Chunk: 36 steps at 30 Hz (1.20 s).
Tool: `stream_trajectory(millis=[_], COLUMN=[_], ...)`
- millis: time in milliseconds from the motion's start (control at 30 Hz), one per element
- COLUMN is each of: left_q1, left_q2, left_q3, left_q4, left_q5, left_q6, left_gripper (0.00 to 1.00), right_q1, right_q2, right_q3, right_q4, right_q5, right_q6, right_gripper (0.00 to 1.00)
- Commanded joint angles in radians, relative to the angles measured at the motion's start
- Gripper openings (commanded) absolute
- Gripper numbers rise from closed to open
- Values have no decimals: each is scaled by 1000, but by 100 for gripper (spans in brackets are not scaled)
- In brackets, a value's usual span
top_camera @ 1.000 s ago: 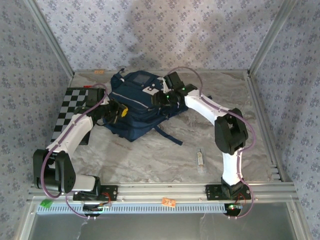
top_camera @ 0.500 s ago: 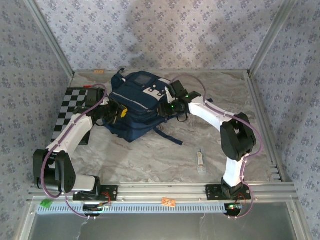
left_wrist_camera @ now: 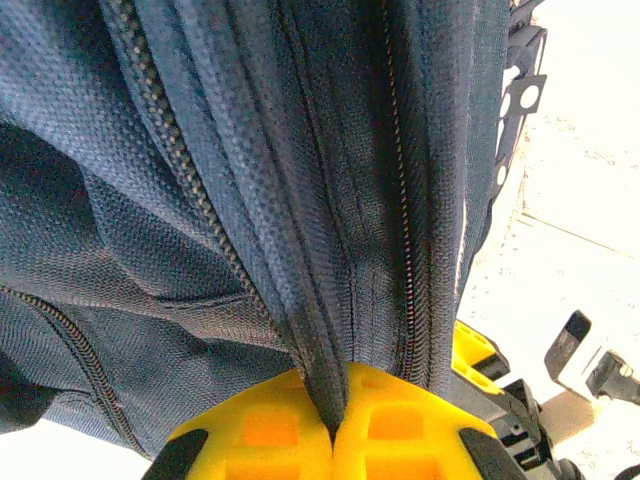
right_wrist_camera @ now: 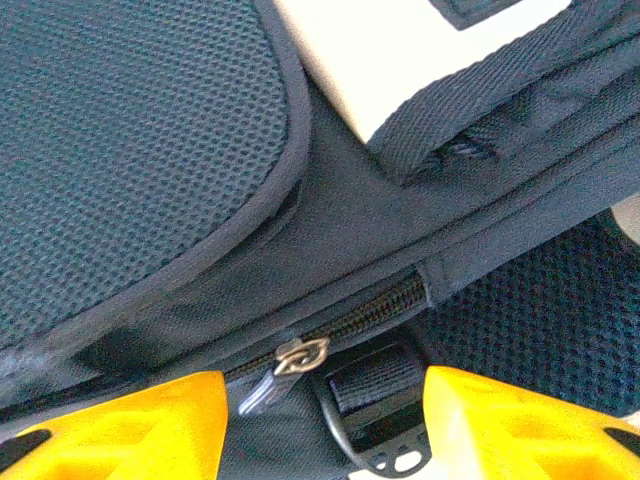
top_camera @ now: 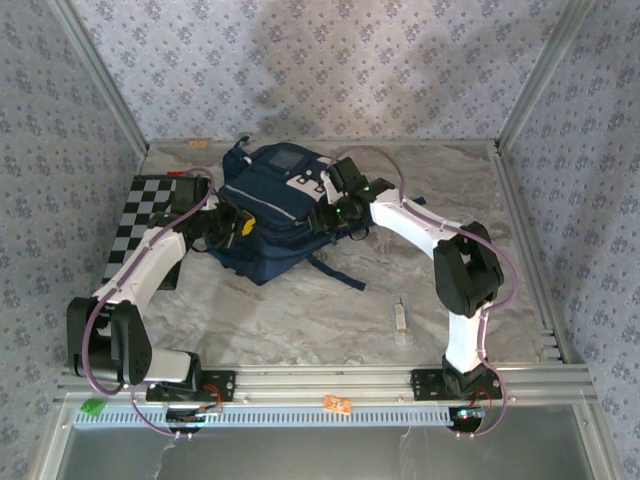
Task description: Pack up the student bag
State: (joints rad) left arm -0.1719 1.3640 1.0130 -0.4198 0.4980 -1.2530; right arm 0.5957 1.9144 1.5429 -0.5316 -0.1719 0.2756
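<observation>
The navy student bag lies flat at the back middle of the table. At its left side my left gripper is shut, and in the left wrist view its yellow fingers pinch a fold of navy fabric between two zipper lines. My right gripper sits at the bag's right edge. In the right wrist view it is open over the bag, its yellow fingers either side of a metal zipper pull and a black strap buckle, touching neither.
A black-and-white checkered mat lies under the left arm. A small clear-wrapped item rests on the marble tabletop in front of the right arm. Patterned walls and metal rails close in three sides.
The right arm has lowered its wrist onto the bag's right edge and shifted slightly toward the front. The left arm and the bag have stayed put.
</observation>
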Motion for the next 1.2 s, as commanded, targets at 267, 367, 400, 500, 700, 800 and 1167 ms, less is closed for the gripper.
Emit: stream_trajectory(millis=[267,367,400,500,700,800,1167], left_q1=[5,6,6,6,6,5,14], left_q2=[7,5,6,3,-3,-2,-2], left_q3=[35,34,35,34,41,43,43], left_q4=[12,15,15,15,7,6,3], left_q5=[28,28,28,27,29,37,44], left_q6=[24,21,21,18,23,24,30], left_gripper=[0,0,0,0,0,0,0], right_q1=[-7,-3,-1,4,-7,-26,-74], right_q2=[-85,-68,-55,-17,46,51,69], right_q3=[-98,-93,-82,-45,11,15,48], right_q4=[44,48,46,43,20,39,26], right_q5=[-46,-72,-74,-82,-66,-48,72], right_q6=[-48,-58,-58,-61,-64,-56,-96], right_gripper=[56,57,56,56,56,56,55])
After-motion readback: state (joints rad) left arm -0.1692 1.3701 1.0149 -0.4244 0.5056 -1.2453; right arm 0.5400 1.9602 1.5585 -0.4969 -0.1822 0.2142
